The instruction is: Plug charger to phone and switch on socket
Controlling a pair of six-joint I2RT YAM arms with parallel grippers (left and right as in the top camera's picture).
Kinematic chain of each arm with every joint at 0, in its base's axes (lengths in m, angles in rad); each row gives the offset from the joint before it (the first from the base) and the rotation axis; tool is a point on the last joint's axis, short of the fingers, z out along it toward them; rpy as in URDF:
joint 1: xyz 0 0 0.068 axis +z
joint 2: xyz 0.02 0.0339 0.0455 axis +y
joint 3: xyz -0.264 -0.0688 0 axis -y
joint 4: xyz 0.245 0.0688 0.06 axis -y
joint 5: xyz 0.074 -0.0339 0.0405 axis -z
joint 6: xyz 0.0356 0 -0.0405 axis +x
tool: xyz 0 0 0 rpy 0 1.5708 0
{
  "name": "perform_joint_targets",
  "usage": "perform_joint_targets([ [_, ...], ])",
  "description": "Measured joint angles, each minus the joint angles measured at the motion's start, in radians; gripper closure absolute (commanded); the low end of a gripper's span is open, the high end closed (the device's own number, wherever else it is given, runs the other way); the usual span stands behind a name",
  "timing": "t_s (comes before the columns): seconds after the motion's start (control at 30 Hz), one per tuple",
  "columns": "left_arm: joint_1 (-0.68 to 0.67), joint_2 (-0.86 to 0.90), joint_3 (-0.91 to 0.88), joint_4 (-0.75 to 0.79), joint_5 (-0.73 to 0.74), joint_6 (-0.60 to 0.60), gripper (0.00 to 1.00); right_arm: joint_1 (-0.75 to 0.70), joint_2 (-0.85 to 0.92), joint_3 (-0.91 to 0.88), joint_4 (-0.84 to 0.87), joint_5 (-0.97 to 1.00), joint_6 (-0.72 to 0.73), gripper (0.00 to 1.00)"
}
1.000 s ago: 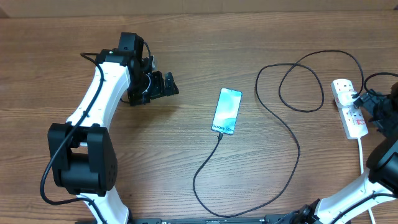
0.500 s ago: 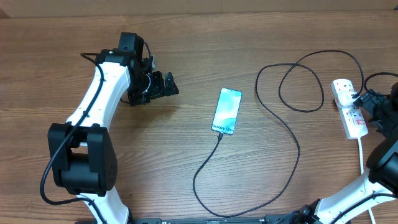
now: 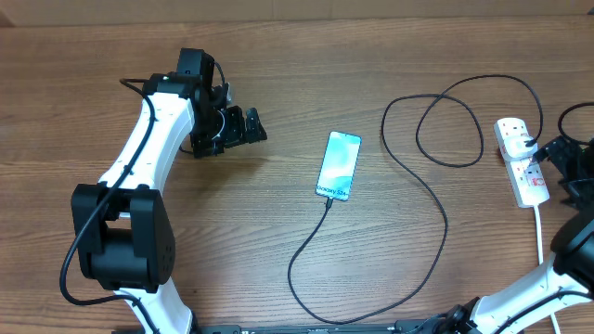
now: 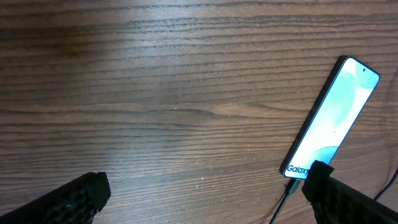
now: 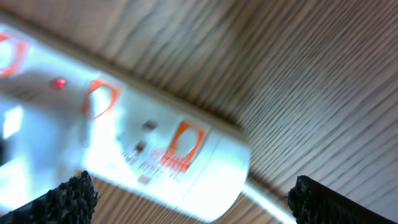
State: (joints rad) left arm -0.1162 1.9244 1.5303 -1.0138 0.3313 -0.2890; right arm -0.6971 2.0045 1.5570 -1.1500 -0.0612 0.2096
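The phone (image 3: 338, 165) lies screen-up at the table's middle, its "Galaxy" screen also in the left wrist view (image 4: 333, 127). The black charger cable (image 3: 436, 209) loops from the socket to the phone's near end, its connector tip (image 4: 291, 186) at the phone's port. The white socket (image 3: 522, 161) with red switches lies at the right edge, blurred in the right wrist view (image 5: 143, 134), a small red light showing on it. My left gripper (image 3: 249, 127) is open and empty, left of the phone. My right gripper (image 3: 557, 167) is open, just over the socket's right side.
The socket's white cord (image 3: 540, 232) runs toward the front edge at the right. A black cable loop (image 3: 571, 116) lies by the right arm. Bare wooden table (image 3: 278, 56) stretches between the arms.
My right arm has risen slightly at the socket. The left arm, phone and cable have not moved.
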Motion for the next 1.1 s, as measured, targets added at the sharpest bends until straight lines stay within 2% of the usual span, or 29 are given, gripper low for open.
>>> perform_joint_targets([
  [0.13,0.0,0.0,0.0,0.0,0.0,0.0,0.0,0.031,-0.054,0.001,-0.045,-0.034,0.0,0.06],
  [0.17,0.0,0.0,0.0,0.0,0.0,0.0,0.0,0.045,-0.066,0.001,-0.052,-0.039,-0.001,0.0],
  [0.4,0.0,0.0,0.0,0.0,0.0,0.0,0.01,0.143,-0.089,0.002,-0.072,-0.048,-0.001,0.0],
  [1.1,0.0,0.0,0.0,0.0,0.0,0.0,0.0,0.148,-0.089,0.003,0.028,-0.054,-0.001,0.0],
])
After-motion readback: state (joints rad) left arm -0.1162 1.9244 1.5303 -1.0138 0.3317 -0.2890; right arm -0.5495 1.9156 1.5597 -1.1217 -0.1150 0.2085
